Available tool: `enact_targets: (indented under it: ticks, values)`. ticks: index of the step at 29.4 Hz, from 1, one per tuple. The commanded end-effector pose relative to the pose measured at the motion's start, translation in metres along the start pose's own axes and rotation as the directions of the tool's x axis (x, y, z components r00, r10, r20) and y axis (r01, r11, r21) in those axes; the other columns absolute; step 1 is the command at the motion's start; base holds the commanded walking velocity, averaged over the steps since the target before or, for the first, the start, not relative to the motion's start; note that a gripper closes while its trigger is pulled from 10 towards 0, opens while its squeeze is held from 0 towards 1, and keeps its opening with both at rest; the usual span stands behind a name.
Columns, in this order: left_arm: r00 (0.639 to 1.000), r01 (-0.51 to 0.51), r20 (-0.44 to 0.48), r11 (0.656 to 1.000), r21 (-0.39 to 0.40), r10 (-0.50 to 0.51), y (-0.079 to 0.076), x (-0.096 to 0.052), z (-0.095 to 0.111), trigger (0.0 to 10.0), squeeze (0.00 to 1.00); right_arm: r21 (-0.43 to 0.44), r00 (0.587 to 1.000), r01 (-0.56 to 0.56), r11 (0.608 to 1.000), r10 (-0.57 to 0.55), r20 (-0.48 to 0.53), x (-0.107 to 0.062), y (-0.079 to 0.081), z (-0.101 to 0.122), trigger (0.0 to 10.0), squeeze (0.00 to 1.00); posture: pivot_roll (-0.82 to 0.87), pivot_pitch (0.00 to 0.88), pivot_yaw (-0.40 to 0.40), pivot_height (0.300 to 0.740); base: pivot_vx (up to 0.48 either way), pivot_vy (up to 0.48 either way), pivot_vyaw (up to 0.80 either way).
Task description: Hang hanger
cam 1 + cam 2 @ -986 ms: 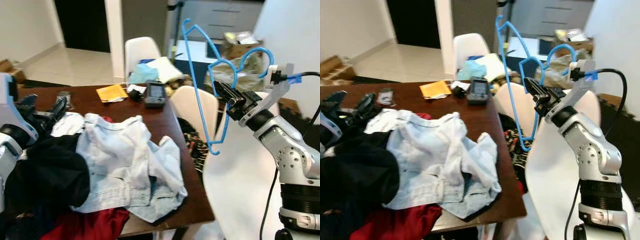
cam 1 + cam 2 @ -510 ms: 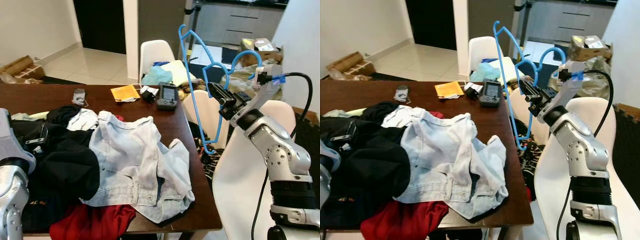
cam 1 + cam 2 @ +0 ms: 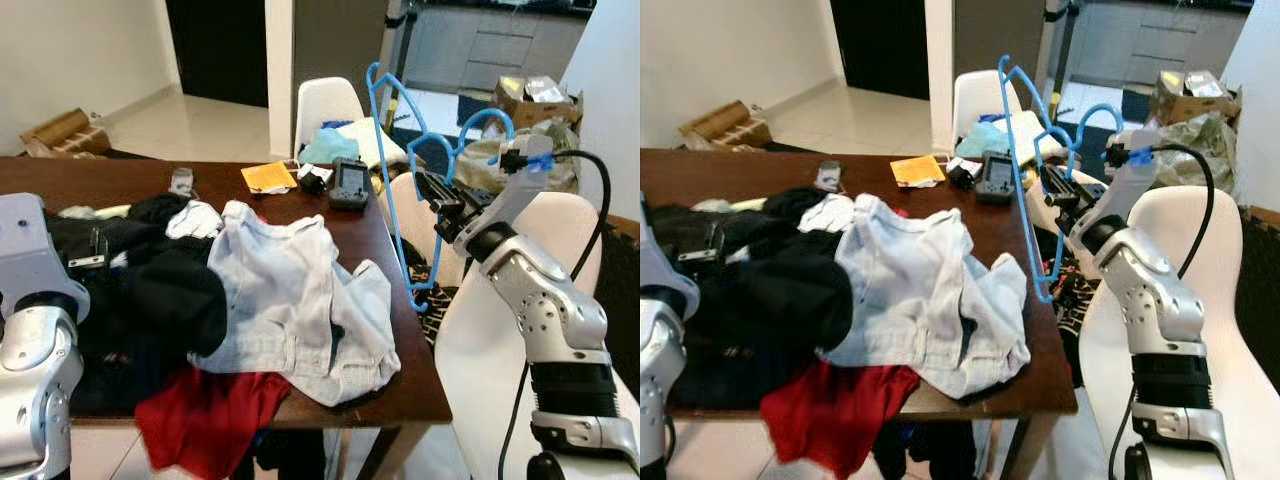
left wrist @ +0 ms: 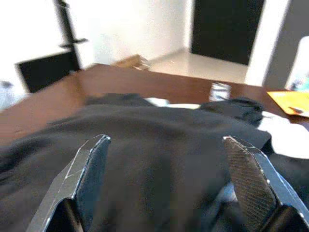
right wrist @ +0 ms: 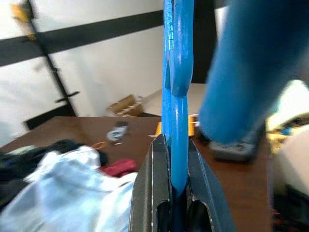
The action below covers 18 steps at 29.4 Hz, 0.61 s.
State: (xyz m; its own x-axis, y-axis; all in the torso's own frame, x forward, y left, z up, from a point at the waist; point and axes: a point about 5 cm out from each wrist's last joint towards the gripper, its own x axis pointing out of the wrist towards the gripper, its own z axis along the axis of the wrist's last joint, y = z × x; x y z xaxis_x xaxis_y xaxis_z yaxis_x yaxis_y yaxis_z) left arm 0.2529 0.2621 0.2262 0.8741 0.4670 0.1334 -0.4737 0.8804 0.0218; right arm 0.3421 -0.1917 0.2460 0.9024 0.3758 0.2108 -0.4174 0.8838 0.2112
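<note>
Since half a second ago the whole scene has slid as the camera moved, and the left arm now stands higher at the lower left of the left eye view, its silver casing over the edge of the clothes.

Right end effector (image 3: 432,190) sits right of centre in that view, off the counter's (image 3: 395,372) right edge, with its black fingers (image 5: 152,193) pressed together on the blue hanger (image 3: 392,190). In the right wrist view the hanger's bar runs straight up out of the shut fingers. The hanger stands nearly upright in the air, its top corner near the upper middle of the frame, its lower tip hanging beside the counter's edge, and its hook (image 3: 490,120) curling over above the wrist.

Left end effector (image 4: 169,193) has its fingers spread wide apart, hovering just above a black garment (image 3: 150,300) on the left part of the counter.

Across the middle of the counter lies a pale denim shirt (image 3: 300,300), with a red cloth (image 3: 200,420) spilling over the near edge. Farther back lie an orange envelope (image 3: 268,176) and a dark handset (image 3: 349,184). White chairs (image 3: 328,100) stand behind and to the right of the counter.
</note>
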Motion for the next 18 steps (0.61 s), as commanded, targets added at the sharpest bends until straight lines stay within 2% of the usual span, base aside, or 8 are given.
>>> enact_targets:
  ticks: [1, 5, 10, 12, 18]
  values:
    - [0.999, 0.041, 0.007, 0.999, -0.021, -0.041, -0.006, 0.001, -0.001, 10.0, 0.00, 0.001, 1.000, 0.019, 1.000, -0.019, -0.005, -0.003, -0.002, -0.004, 10.0, 0.00, 0.23, 0.000, -0.010, 0.740, 0.000, 0.000, 0.00]
    - [0.998, 0.062, 0.014, 0.995, -0.080, -0.061, -0.007, 0.001, -0.001, 10.0, 0.00, 0.003, 1.000, 0.022, 1.000, -0.022, -0.007, -0.003, -0.002, -0.005, 10.0, 0.00, 0.23, 0.000, -0.010, 0.740, 0.000, 0.000, 0.00]
    - [0.999, 0.047, -0.002, 0.994, -0.095, -0.047, -0.005, 0.002, -0.005, 10.0, 0.00, 0.003, 1.000, 0.022, 1.000, -0.022, -0.008, -0.003, -0.001, -0.006, 10.0, 0.00, 0.23, 0.000, -0.011, 0.740, 0.000, 0.000, 0.00]
    - [0.999, 0.016, -0.030, 0.997, -0.075, -0.018, -0.001, 0.002, -0.013, 10.0, 0.00, 0.004, 1.000, 0.024, 1.000, -0.024, -0.012, -0.003, 0.000, -0.008, 10.0, 0.00, 0.23, 0.000, -0.013, 0.740, 0.000, 0.321, 0.00]
    - [0.999, -0.021, -0.052, 0.998, -0.062, 0.018, 0.007, 0.001, -0.021, 10.0, 0.00, 0.007, 1.000, 0.027, 1.000, -0.027, -0.015, -0.003, -0.001, -0.009, 10.0, 0.00, 0.23, 0.000, -0.016, 0.740, 0.000, 0.312, 0.00]
